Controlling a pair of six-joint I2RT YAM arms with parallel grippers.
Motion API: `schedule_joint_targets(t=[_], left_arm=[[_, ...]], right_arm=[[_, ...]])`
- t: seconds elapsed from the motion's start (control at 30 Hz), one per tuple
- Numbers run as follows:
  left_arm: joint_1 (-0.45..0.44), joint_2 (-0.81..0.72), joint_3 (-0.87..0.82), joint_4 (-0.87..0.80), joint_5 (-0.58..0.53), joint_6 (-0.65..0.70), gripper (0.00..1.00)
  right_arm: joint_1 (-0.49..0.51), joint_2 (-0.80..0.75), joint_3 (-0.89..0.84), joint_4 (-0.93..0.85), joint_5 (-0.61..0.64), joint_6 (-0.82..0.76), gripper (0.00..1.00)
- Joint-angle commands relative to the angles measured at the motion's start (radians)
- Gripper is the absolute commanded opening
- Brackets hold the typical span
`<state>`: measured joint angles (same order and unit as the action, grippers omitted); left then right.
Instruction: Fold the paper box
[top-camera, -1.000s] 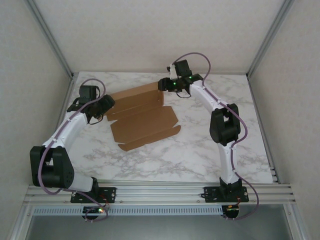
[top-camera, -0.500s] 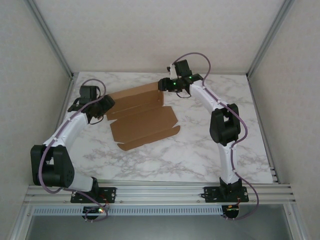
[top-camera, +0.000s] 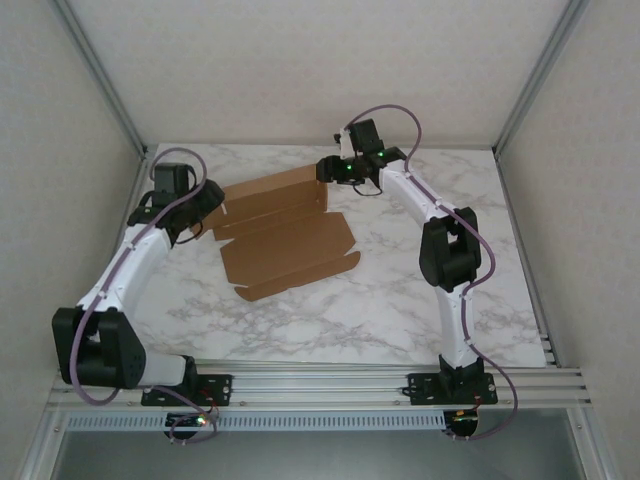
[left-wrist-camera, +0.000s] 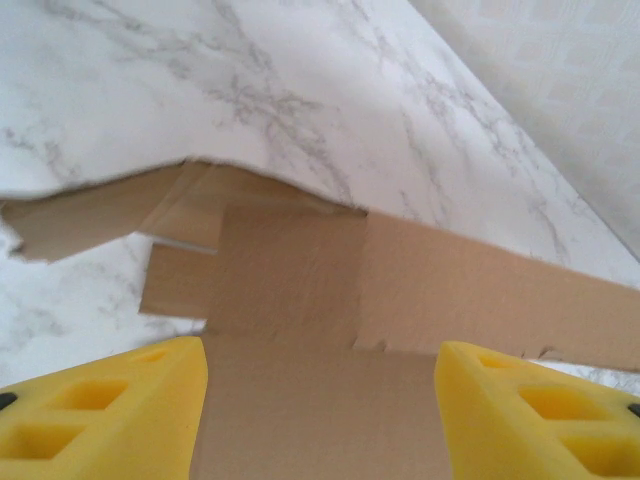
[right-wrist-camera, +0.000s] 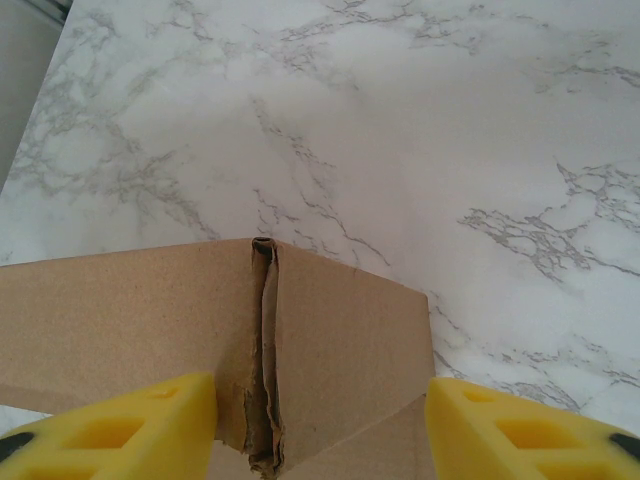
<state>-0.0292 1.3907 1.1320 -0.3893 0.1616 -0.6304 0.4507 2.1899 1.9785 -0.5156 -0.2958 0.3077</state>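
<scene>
Cardboard paper box (top-camera: 285, 235) ungripped, my left gripper (left-wrist-camera: 320, 375) and right gripper (right-wrist-camera: 320, 405) part-open astride flaps; centre on creases first.

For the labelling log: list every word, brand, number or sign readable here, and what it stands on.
None: no text can be read.
The paper box is plain brown cardboard, unprinted in the overhead and both wrist views.
The marble table carries veining, no marks.

One brown paper box (top-camera: 285, 235), one marble table (top-camera: 400, 300), two grippers of mine, left gripper (left-wrist-camera: 320, 410) and right gripper (right-wrist-camera: 320, 430)
</scene>
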Motion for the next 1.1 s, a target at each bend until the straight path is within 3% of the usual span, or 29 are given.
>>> schedule_joint_targets(t=[0.0, 0.47, 0.83, 1.07], left_arm=[[-0.004, 0.074, 0.064, 0.037, 0.036, 0.015, 0.61], [0.003, 0.200, 0.071, 0.168, 0.155, -0.033, 0.55], [0.031, 0.248, -0.007, 0.314, 0.267, -0.099, 0.34], [0.038, 0.269, -0.003, 0.332, 0.300, -0.101, 0.19]], right_arm=[[0.011, 0.022, 0.000, -0.105, 0.040, -0.006, 0.58], [0.012, 0.045, 0.034, -0.121, 0.014, -0.001, 0.58], [0.009, 0.062, 0.044, -0.128, -0.035, -0.002, 0.58], [-0.025, 0.018, 0.041, -0.128, -0.087, 0.024, 0.65]])
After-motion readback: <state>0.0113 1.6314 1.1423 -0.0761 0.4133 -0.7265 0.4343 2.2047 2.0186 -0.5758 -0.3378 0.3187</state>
